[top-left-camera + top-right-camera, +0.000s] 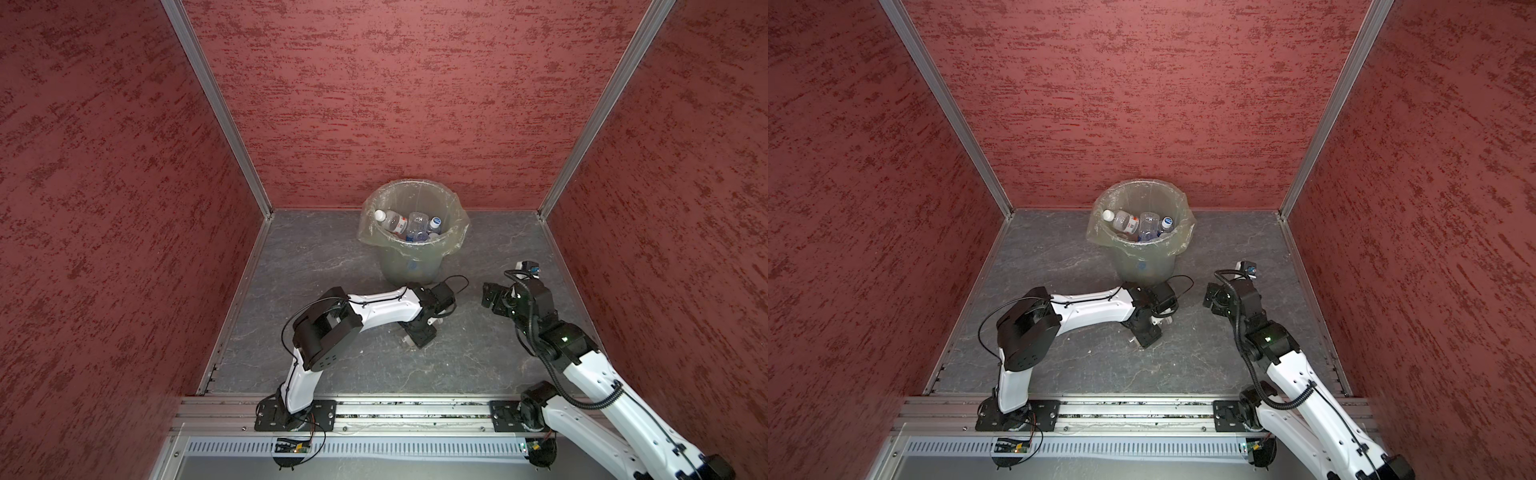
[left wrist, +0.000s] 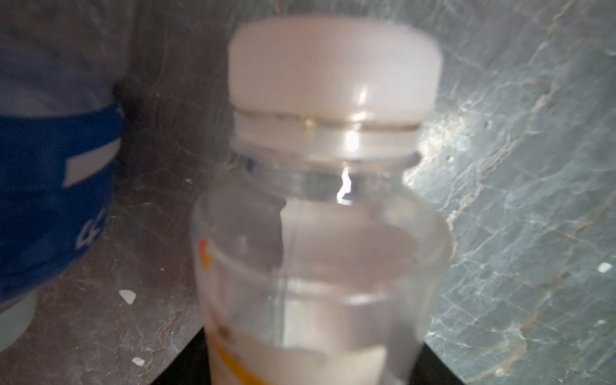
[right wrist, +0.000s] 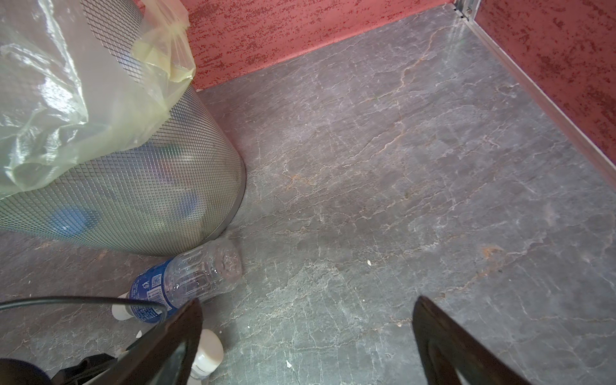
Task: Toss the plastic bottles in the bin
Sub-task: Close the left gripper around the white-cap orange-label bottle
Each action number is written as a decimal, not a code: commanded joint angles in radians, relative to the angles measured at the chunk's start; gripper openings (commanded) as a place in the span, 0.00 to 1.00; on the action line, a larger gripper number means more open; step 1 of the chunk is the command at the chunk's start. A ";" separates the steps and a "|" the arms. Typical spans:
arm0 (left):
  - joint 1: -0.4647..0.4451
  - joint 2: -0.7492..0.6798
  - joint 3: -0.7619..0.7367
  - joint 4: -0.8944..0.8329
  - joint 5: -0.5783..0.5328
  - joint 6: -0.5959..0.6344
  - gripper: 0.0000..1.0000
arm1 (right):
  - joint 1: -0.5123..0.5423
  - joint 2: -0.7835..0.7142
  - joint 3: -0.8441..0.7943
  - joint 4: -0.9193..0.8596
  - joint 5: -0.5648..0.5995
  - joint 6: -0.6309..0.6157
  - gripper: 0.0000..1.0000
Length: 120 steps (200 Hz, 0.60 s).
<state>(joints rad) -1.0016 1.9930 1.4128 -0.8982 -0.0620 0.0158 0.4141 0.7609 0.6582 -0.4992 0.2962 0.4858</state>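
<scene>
The white-capped bottle (image 2: 320, 233) sits so close to the left wrist lens that it is blurred, its label unreadable, its lower body cut off by the frame. The blue-labelled bottle (image 2: 56, 186) beside it is blurred too and half out of frame. In both top views the left gripper (image 1: 417, 332) points down and its own wrist hides the jaws; whether they grip anything cannot be told. The bin (image 3: 150, 200) runs off the right wrist view, the binned bottles (image 3: 71, 220) mere blue smears behind its mesh.
</scene>
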 commanded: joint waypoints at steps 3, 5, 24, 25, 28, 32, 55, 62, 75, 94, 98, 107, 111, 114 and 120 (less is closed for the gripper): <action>0.008 0.004 0.007 -0.007 0.022 0.001 0.69 | -0.008 -0.008 -0.009 0.016 -0.003 0.004 0.99; 0.008 0.006 0.008 -0.008 0.023 0.001 0.70 | -0.008 -0.008 -0.010 0.016 -0.003 0.004 0.98; 0.008 0.015 0.008 -0.003 0.026 -0.001 0.70 | -0.008 -0.007 -0.009 0.016 -0.005 0.004 0.99; 0.008 0.016 0.009 -0.003 0.026 -0.002 0.70 | -0.009 -0.007 -0.009 0.016 -0.005 0.004 0.99; 0.009 0.018 0.008 -0.001 0.029 -0.002 0.69 | -0.008 -0.006 -0.010 0.016 -0.005 0.004 0.99; 0.010 0.020 0.007 0.001 0.033 -0.004 0.69 | -0.008 -0.007 -0.009 0.016 -0.005 0.004 0.99; 0.013 0.030 0.011 0.007 0.050 -0.007 0.69 | -0.009 -0.007 -0.009 0.016 -0.005 0.003 0.99; 0.012 0.030 0.011 0.008 0.051 -0.007 0.65 | -0.010 -0.007 -0.009 0.016 -0.005 0.003 0.99; 0.013 0.025 0.006 0.016 0.052 -0.011 0.59 | -0.009 -0.008 -0.009 0.016 -0.005 0.003 0.99; 0.014 0.015 0.000 0.020 0.057 -0.011 0.53 | -0.010 -0.010 -0.009 0.014 -0.005 0.004 0.99; 0.014 0.015 0.000 0.019 0.054 -0.012 0.52 | -0.009 -0.011 -0.008 0.013 -0.005 0.004 0.99; 0.015 0.011 -0.001 0.019 0.046 -0.013 0.51 | -0.009 -0.009 -0.008 0.014 -0.006 0.003 0.99; 0.016 0.009 -0.001 0.019 0.041 -0.013 0.50 | -0.009 -0.010 -0.008 0.014 -0.005 0.004 0.99; 0.016 0.007 -0.001 0.019 0.037 -0.015 0.50 | -0.009 -0.009 -0.008 0.015 -0.005 0.004 0.99; 0.017 0.002 -0.002 0.021 0.033 -0.016 0.49 | -0.010 -0.009 -0.006 0.013 -0.005 0.003 0.99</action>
<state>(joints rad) -0.9920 1.9961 1.4128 -0.8970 -0.0235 0.0082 0.4122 0.7609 0.6582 -0.4992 0.2958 0.4858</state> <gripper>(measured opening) 0.578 0.985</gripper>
